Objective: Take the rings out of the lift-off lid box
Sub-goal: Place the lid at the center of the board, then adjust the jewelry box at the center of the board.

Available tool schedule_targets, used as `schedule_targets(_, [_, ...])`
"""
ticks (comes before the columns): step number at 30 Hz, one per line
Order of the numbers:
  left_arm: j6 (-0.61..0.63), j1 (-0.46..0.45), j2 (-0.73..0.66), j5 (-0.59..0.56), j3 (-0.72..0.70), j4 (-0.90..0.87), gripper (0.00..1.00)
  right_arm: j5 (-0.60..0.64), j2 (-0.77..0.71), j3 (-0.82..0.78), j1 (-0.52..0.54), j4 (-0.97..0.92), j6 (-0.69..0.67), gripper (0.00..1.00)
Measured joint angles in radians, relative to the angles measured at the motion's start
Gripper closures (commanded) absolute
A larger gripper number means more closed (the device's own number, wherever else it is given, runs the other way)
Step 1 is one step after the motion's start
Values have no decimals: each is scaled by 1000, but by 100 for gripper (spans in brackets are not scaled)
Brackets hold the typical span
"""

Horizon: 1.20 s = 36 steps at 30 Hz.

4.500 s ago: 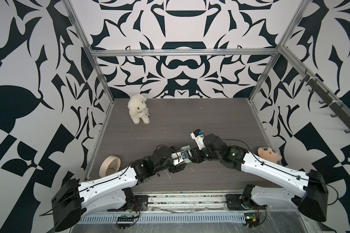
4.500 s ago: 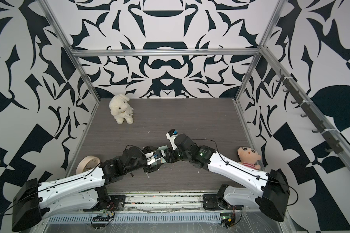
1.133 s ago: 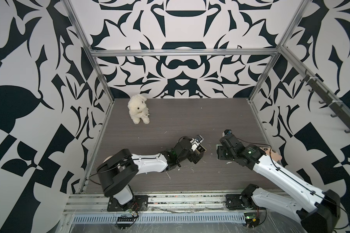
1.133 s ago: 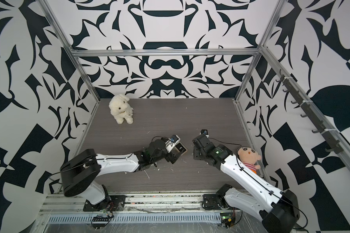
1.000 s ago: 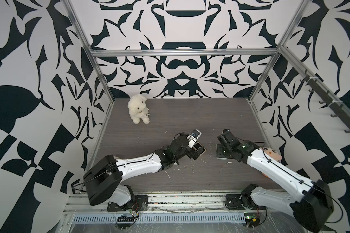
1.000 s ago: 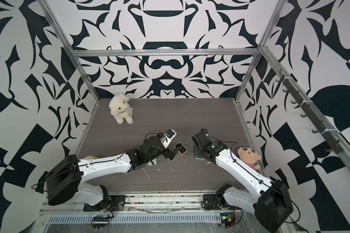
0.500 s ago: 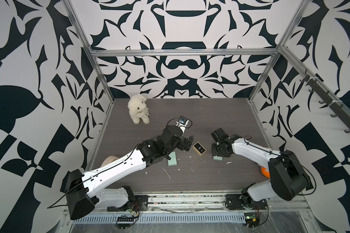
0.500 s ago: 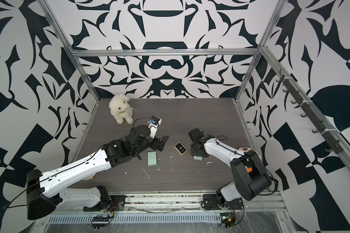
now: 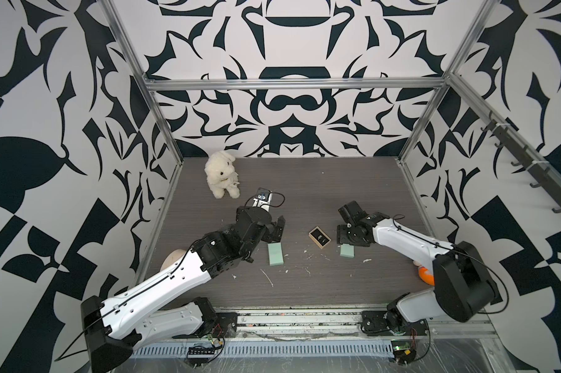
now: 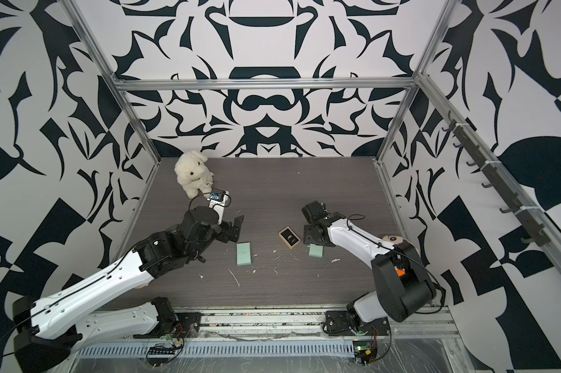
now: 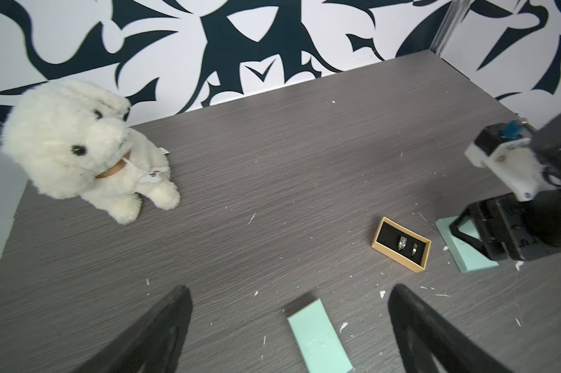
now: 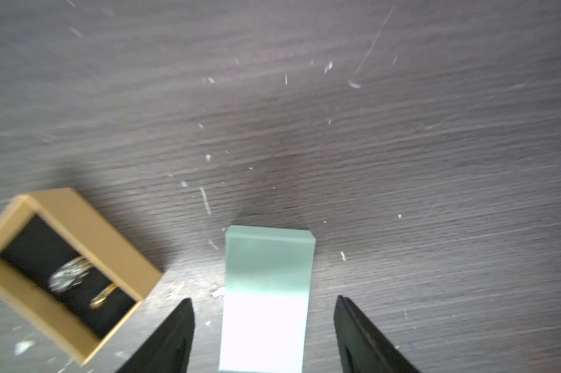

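The rings (image 11: 403, 242) are sitting in the black lining of the tan box (image 11: 397, 256), which is now lying uncovered on the tabletop (image 9: 305, 193) between the arms, where moments ago both hands were bunched together. The right hand (image 12: 263, 300) is spreading apart, straddling a mint piece (image 12: 268, 258) without gripping it. The left hand (image 11: 291, 286) is hanging fully spread and empty above a second mint piece (image 11: 319, 339). Judging by this, the opening is finished and ring picking is becoming possible.

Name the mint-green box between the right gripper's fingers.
The flat mint-green box beside the open tan cardboard box; the other mint-green box lies by the left gripper.
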Motion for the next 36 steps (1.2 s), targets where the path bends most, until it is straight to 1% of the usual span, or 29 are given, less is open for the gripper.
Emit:
schedule_targets(3, [-11,10,-37,-30,-18,12,1,-21,-71,2,45,2,22,41])
schedule_targets(5, [-19,22,-61,-48,-36,23,1,-24,-89,8,116,3,39,43])
schedule_targets(7, [-25,31,-79,-62,-54,32,1,-32,-87,16,204,9,54,48])
schedule_targets(10, [-31,37,-85,-76,-63,35,1,-61,-77,17,293,26,83,50])
schedule_targets(13, [-35,37,-85,-85,-66,39,1,-75,-50,17,339,53,105,52])
schedule_targets(17, [-37,38,-85,-94,-68,47,1,-93,26,18,369,87,117,55])
schedule_targets(23, [-37,39,-85,-109,-68,47,1,-108,141,23,373,131,118,55])
schedule_targets(31, [-37,39,-84,-114,-69,56,1,-73,211,53,372,156,93,55])
schedule_targets(36, [-37,40,-82,-114,-69,61,1,-49,244,54,352,172,76,56])
